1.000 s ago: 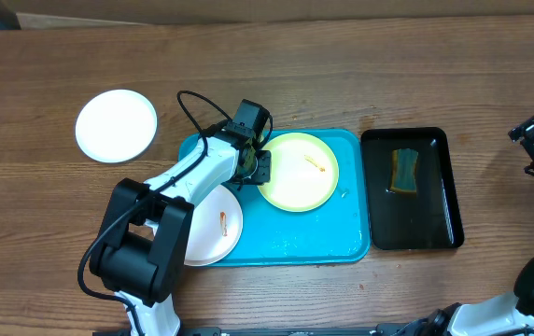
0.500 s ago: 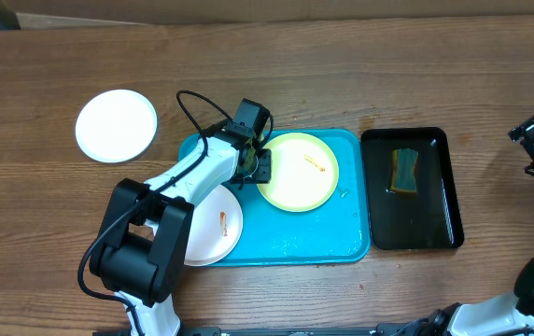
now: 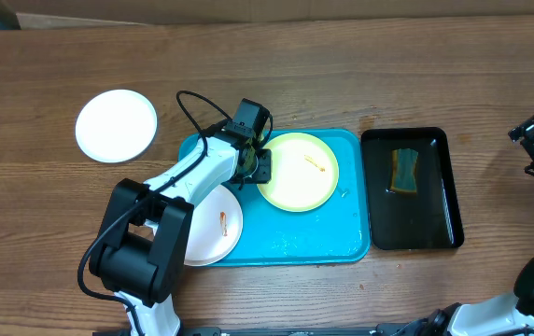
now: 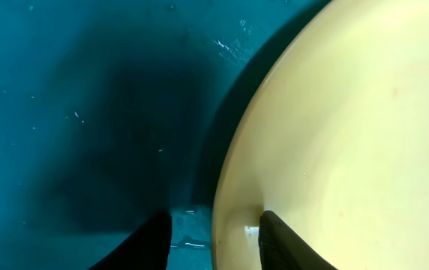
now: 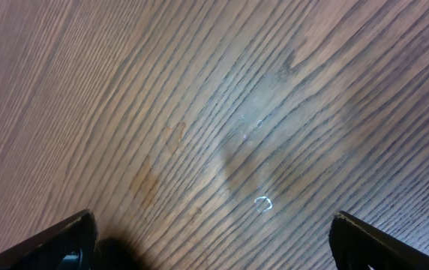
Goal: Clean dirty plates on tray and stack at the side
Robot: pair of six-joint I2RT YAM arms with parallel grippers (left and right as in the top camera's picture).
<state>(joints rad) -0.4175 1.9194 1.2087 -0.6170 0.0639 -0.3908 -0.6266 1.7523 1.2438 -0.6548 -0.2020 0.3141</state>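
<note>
On the tray (image 3: 314, 233), left hand (image 4: 214, 219) still straddles yellow plate (image 3: 297, 182) rim (unmoved).

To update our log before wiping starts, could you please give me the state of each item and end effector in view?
Lime plate: on blue tray, yellow smear.
Smeared white plate: at tray's near-left corner, dirty.
Other white plate: on table, no smear visible.
Sponge: in black tray, ungripped.
Left end effector: open, straddling lime plate's rim.
Right end effector: open over table.

Left gripper (image 4: 216, 238) stands narrowly parted, right gripper (image 5: 213, 238) spread wide.
</note>
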